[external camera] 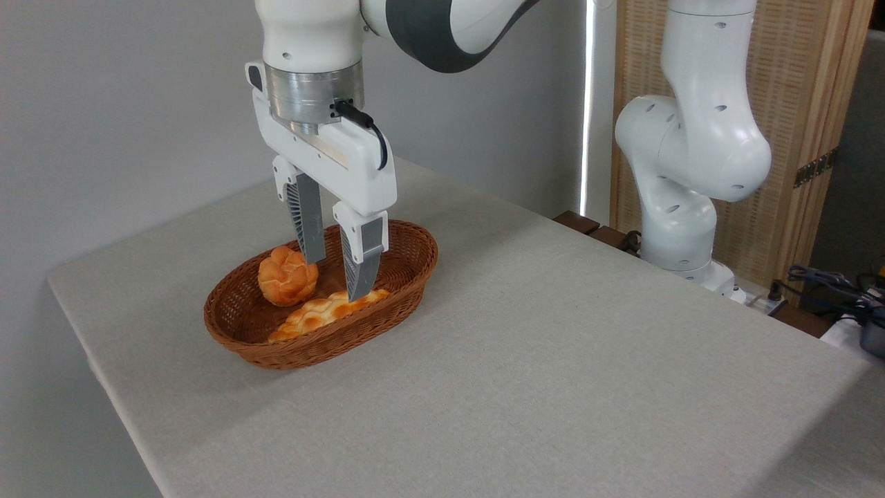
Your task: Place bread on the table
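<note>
Gripper [337, 275] is held over wicker basket [321, 346], fingers spread, nothing grasped. Bread [286, 277] is seen inside basket beside braided loaf [325, 312], on table [553, 360]. No legible writing is seen.

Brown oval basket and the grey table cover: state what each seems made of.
Brown oval basket: woven wicker or rattan by the look, shown by ribbed strands and a braided rim, slight sheen. Light grey-beige table cover: probably cloth, matte, with a fine even weave and a soft fold at the edge.
</note>
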